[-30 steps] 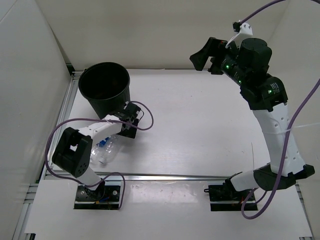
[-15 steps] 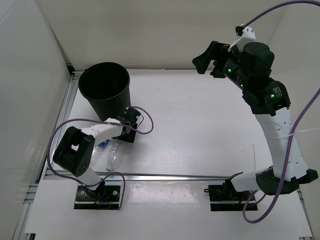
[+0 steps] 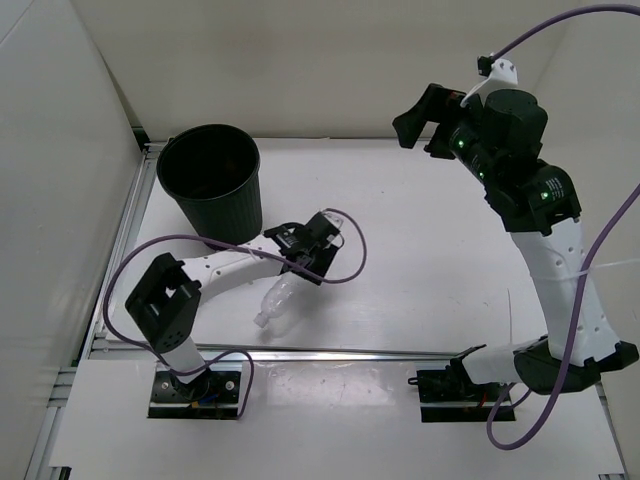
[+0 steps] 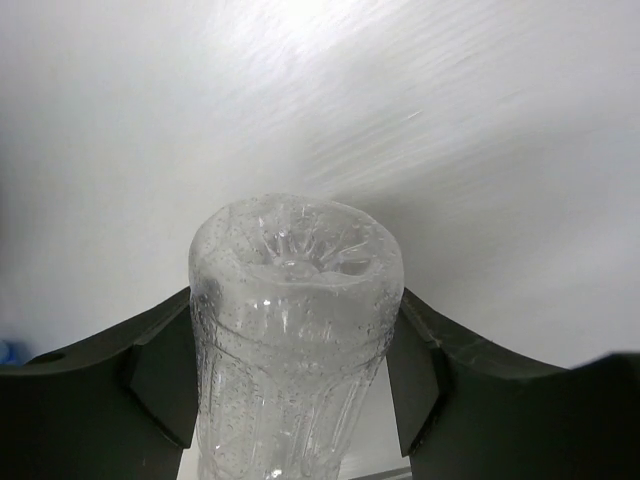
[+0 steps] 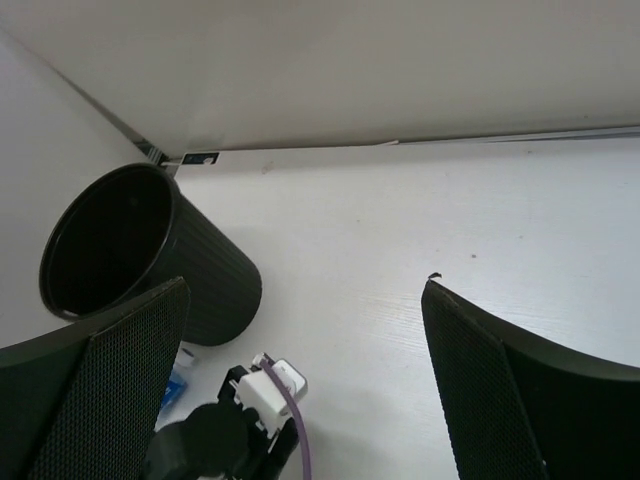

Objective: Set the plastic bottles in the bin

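Note:
A clear plastic bottle hangs with its cap end down and to the near left, and my left gripper is shut on its base end. In the left wrist view the bottle fills the gap, with both fingers pressed on its sides, above the white table. The black ribbed bin stands at the far left, apart from the bottle. A blue-labelled bottle lies by the bin in the right wrist view. My right gripper is open, high over the far right.
An aluminium rail runs along the table's near edge and a white wall closes the left side. The left arm's purple cable loops beside its wrist.
The left gripper closed on the clear bottle near the bin and carried it up and to the right. The right arm barely moved.

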`<state>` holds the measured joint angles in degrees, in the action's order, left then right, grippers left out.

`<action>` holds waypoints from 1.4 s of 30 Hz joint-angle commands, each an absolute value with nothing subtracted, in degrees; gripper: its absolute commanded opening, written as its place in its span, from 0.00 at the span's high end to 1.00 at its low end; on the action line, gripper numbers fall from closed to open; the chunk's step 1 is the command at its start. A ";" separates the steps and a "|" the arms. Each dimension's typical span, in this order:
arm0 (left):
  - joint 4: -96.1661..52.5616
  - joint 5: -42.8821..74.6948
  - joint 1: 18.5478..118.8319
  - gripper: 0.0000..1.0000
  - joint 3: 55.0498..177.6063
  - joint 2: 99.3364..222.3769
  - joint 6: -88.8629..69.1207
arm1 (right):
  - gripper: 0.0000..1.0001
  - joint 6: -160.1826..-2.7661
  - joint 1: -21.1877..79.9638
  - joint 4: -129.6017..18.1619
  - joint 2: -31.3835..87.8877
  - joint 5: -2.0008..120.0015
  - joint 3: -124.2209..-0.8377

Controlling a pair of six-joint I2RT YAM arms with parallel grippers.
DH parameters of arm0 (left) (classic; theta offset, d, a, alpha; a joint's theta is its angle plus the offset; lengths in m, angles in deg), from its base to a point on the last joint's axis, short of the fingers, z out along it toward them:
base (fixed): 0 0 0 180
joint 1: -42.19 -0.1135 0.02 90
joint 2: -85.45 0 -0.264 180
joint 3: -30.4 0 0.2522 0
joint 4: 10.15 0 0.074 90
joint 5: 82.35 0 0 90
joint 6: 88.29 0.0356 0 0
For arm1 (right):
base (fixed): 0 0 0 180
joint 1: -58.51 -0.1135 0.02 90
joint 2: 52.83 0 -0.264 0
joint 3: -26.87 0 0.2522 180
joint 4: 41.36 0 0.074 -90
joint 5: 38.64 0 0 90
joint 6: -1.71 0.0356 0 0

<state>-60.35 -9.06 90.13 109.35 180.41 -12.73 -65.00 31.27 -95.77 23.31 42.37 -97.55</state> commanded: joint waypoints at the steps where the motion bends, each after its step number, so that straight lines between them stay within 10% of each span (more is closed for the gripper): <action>1: -61.61 -11.07 93.42 0.89 119.17 178.97 -10.87 | 0.00 -65.09 31.36 -94.85 21.26 35.47 -97.55; 14: -61.79 -24.35 88.78 0.89 182.95 190.03 10.04 | 0.00 -66.14 33.29 -97.22 18.98 28.33 -97.02; 27: -52.47 -21.01 64.26 0.85 185.40 195.31 6.72 | 0.00 -66.67 33.29 -100.21 14.85 28.86 -95.88; 38: -51.95 -23.19 62.67 0.26 164.06 182.58 -1.53 | 0.00 -67.20 33.29 -99.60 14.32 28.86 -92.72; 39: -51.94 -24.77 63.19 0.00 162.30 181.18 -1.54 | 0.00 -67.20 33.29 -98.99 14.32 28.86 -92.72; 42: -51.94 -25.48 63.20 0.00 156.23 175.46 -1.64 | 0.00 -67.20 33.29 -98.46 14.32 29.56 -91.40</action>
<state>-53.88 -22.92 62.79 158.26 184.58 -0.12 -66.12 33.26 -100.55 15.14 29.86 -91.99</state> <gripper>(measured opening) 0.997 0.998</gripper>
